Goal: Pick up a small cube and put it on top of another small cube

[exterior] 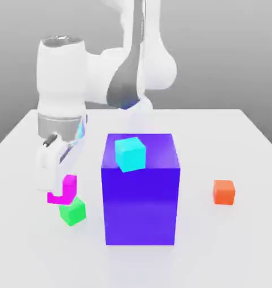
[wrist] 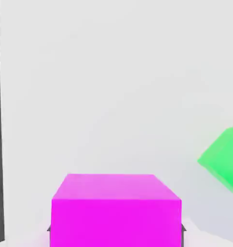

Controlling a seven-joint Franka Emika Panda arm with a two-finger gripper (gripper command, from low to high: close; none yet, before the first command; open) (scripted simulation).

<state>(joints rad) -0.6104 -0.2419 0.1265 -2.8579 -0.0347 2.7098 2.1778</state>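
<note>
The hand [exterior: 58, 188] is closed on the pink cube [exterior: 63, 190], holding it just above the green cube [exterior: 73, 211] on the table [exterior: 228, 236].

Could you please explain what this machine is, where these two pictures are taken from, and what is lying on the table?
The white machine is a simulated robot arm ending in a two-finger gripper. One picture comes from a camera off the arm that looks at the whole scene; the other comes from a camera on the hand itself, looking past the gripper.

On the white table stands a big purple-blue block with a cyan cube on top. An orange cube lies towards the exterior view's right.

The gripper is shut on the pink cube, holding it off the table. The green cube rests just below it, slightly towards the exterior view's right, so the pink cube is not yet set down on it.
</note>
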